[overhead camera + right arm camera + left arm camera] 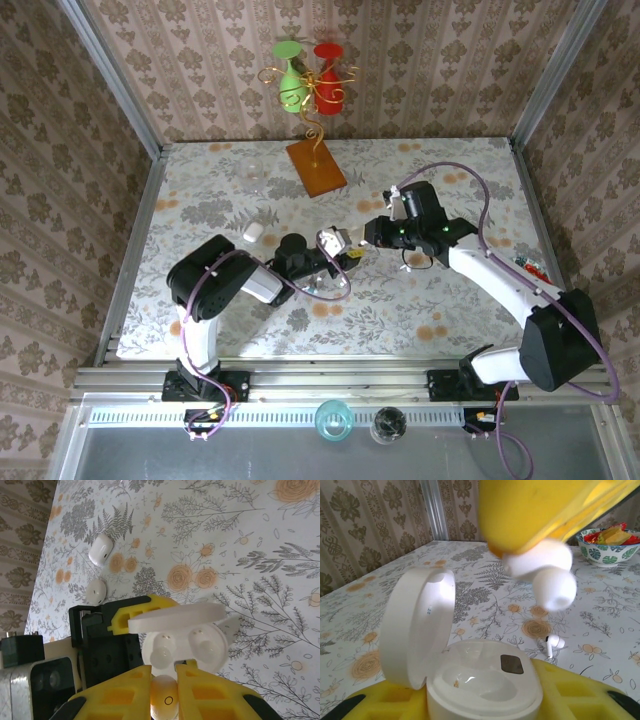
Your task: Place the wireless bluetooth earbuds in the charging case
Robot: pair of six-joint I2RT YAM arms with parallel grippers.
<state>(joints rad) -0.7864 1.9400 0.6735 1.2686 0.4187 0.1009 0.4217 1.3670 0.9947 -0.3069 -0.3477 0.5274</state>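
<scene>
The white charging case [485, 680] stands open, its lid [417, 625] tipped up to the left and both wells [186, 645] bare. My left gripper [485, 702] is shut on the case's base, with a yellow finger on each side. In the top view the case [329, 239] sits at mid-table. My right gripper [164, 675] is shut on one white earbud [165, 700] and hangs just above the case. From the left wrist that earbud [547, 572] shows below the right gripper's yellow fingers [545, 510]. Another earbud [553, 642] lies on the table beyond the case.
Two more white pebble-like cases [101, 549] [96, 591] lie on the floral table to the left. A wooden stand with a green and a red glass [316, 165] is at the back. A patterned bowl of packets [607, 545] sits to the right.
</scene>
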